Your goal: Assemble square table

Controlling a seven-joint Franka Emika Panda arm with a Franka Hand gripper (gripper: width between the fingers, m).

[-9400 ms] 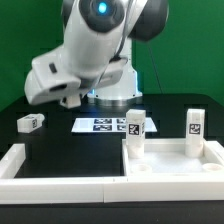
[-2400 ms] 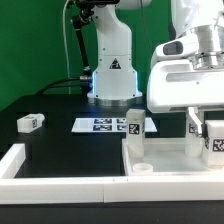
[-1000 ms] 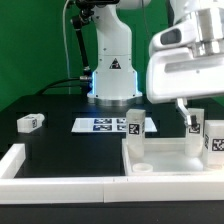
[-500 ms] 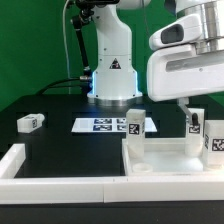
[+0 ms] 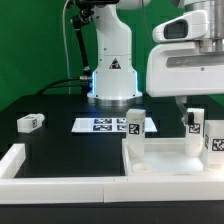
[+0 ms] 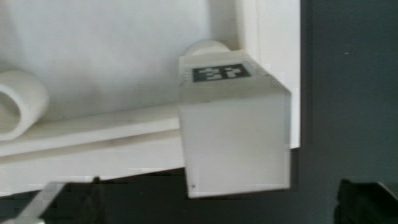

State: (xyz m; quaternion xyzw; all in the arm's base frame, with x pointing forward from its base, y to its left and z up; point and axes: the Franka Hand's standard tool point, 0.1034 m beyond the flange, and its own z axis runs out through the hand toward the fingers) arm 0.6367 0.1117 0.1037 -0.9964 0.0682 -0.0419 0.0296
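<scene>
The white square tabletop [image 5: 170, 172] lies rim-up at the exterior view's lower right. White tagged legs stand on it: one at its far left corner [image 5: 133, 128], one at the far right [image 5: 195, 128], and a third at the frame's right edge [image 5: 215, 141]. A loose leg [image 5: 30, 122] lies on the black table at the left. My gripper [image 5: 187, 108] hangs open just above the right-hand legs, touching none. In the wrist view a tagged leg [image 6: 235, 130] stands against the tabletop rim [image 6: 270, 40], with my dark fingertips [image 6: 43, 205] wide apart on either side.
The marker board [image 5: 104, 125] lies flat behind the tabletop. Long low white wall bars [image 5: 45, 184] run along the front and left. The robot's base [image 5: 113, 65] stands at the back. A round corner boss [image 6: 15, 105] shows inside the tabletop.
My gripper has swung far across to the right-hand legs, which are standing. The leg at the frame's right edge has been set down there; nothing else has moved.
</scene>
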